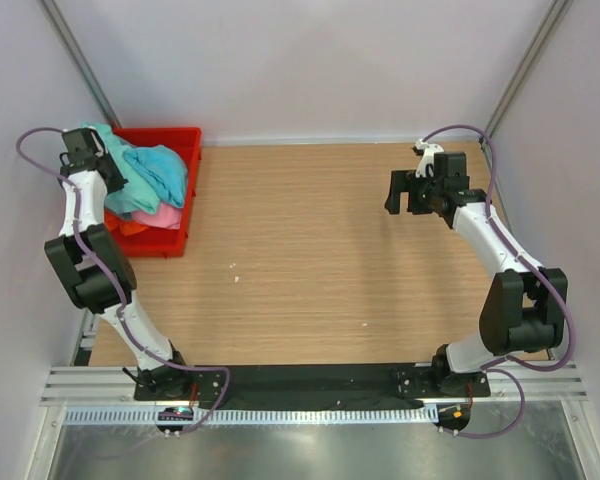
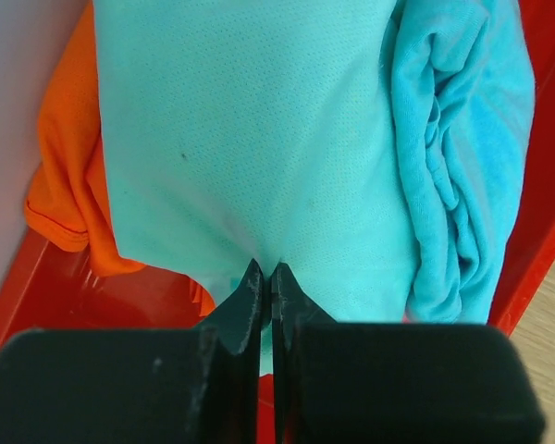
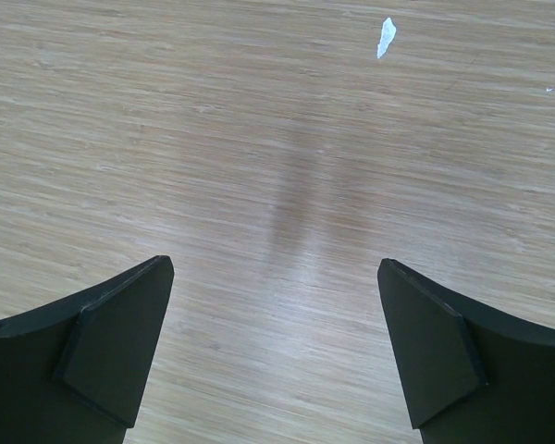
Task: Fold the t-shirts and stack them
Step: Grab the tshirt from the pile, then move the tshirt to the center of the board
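A: Black left jaws, state?
B: Clamped on mint shirt (image 2: 250,139) edge. It drapes over orange shirt (image 2: 65,185), beside turquoise shirt (image 2: 462,166) in red bin (image 1: 192,190), far-left corner.
A: Right jaws?
B: Wide apart, over wood surface (image 3: 259,139), well apart from bin.

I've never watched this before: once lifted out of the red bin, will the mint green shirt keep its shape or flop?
Probably flops: the mint green shirt gathers into creases where the left end effector pinches it. Likely light, being thin mesh-like cloth. It may drag the turquoise shirt bunched alongside.
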